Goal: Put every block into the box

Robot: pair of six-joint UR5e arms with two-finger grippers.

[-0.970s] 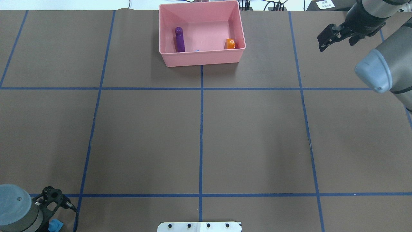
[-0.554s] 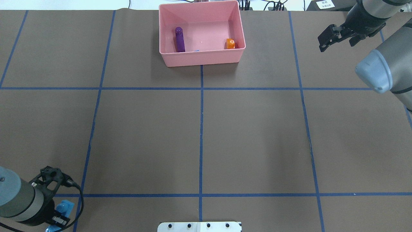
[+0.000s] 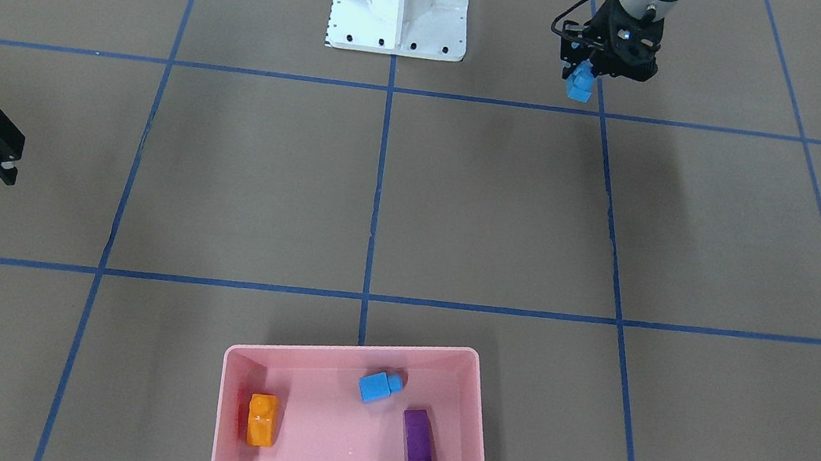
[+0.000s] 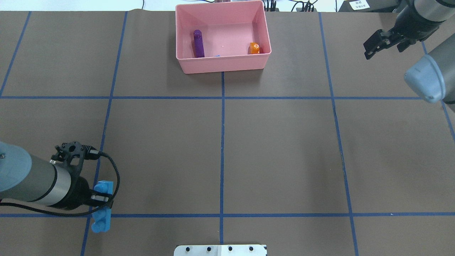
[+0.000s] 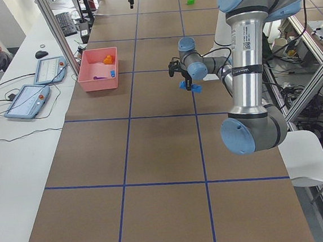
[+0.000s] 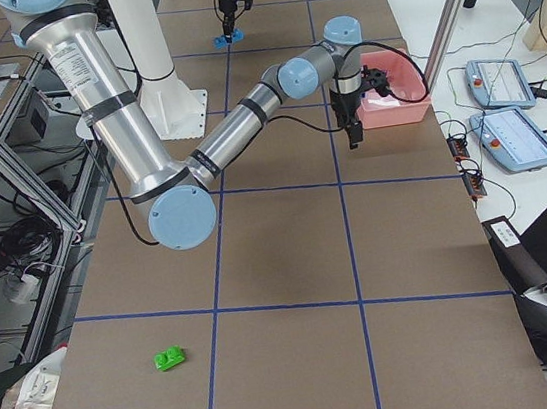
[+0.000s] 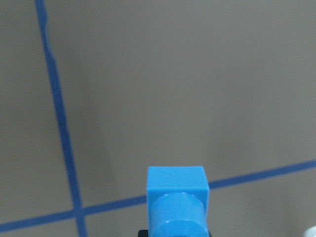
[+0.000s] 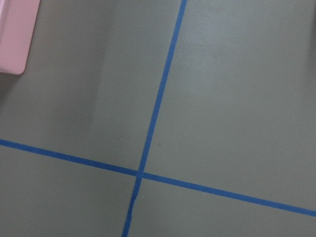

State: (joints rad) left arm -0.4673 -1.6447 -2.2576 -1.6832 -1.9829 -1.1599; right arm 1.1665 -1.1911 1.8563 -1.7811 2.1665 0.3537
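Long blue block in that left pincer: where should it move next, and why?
Probably carry it across the table toward the pink box. The left pincer grips the long blue block on the robot's side of the table, while the box sits open at the far edge.

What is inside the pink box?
An orange block, a purple block and a small blue block lie on the floor of the box. Overhead, its near wall hides most of the blue one.
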